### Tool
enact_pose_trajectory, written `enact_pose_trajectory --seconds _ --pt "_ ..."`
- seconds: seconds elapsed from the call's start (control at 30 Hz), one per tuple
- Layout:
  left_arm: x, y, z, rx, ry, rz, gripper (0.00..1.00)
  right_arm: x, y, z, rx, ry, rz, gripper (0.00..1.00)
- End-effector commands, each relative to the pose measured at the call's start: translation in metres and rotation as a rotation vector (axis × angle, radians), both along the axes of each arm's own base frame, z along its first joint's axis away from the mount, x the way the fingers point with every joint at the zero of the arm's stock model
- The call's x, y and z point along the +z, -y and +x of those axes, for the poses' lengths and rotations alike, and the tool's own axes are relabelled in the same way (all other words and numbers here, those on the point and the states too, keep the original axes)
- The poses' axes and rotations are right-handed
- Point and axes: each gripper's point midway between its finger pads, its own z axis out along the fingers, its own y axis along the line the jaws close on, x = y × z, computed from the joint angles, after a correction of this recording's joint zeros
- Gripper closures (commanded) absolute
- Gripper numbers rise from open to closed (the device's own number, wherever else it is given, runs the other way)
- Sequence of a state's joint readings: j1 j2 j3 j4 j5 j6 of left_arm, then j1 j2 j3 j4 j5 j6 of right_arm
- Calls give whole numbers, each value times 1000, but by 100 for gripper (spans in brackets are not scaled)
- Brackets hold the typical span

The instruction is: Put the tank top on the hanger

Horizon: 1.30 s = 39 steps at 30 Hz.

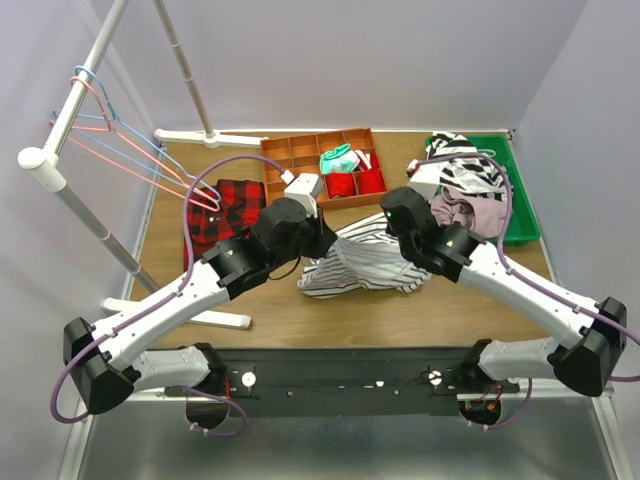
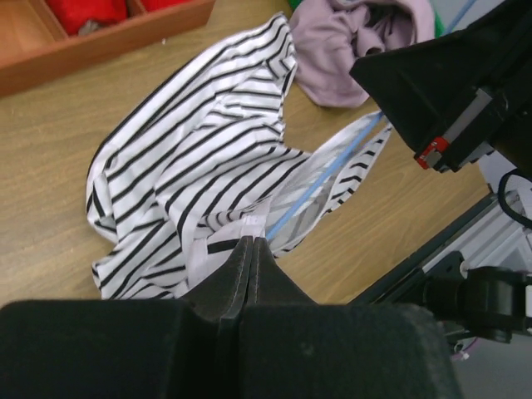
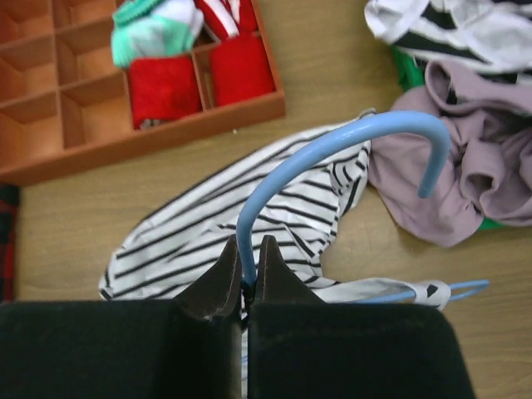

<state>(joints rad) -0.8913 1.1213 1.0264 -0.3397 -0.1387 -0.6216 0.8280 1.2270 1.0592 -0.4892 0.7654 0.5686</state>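
The tank top [image 1: 365, 265], white with thin black stripes, lies bunched on the table between my two arms. The hanger [image 3: 254, 198] is light-blue wire; its hook curves up and to the right, and its body runs under the tank top [image 3: 208, 233]. My right gripper [image 3: 247, 241] is shut on the hanger's neck just below the hook. In the left wrist view a blue wire of the hanger [image 2: 328, 173] shows through the fabric [image 2: 191, 158]. My left gripper [image 2: 252, 241] is shut, its tips pinching the tank top's near edge.
A brown divided tray [image 1: 300, 152] with red and green items sits at the back. A green bin [image 1: 522, 205] at the right holds a broad-striped garment [image 1: 465, 170] and a mauve one [image 1: 465, 212]. A plaid shirt [image 1: 225, 210] lies left. Pink-red hangers [image 1: 130, 155] hang on the rack.
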Motion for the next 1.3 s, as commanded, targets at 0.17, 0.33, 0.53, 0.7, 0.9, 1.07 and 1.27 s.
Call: enact_pose_trajectory --seconds 0.17,0.33,0.53,0.7,0.9,1.07,1.27 --pt "89 -10 26 53 164 26 66 115 -12 35 -48 165 -143 99" --pt "156 -27 27 69 295 -35 46 169 -15 47 -39 261 -180 99" --pt "253 -51 17 94 496 -122 45 274 -22 58 -3 441 -194 99" --pt "306 -71 3 103 649 -190 43 349 -32 60 67 588 -194 99" --pt "332 -80 -9 89 751 -220 42 436 -14 25 19 815 -208 99" --pt "323 -77 -4 87 752 -178 41 465 -17 -7 104 915 -83 99" --pt "305 -66 -20 -48 744 -128 37 390 -71 1 344 745 -101 99"
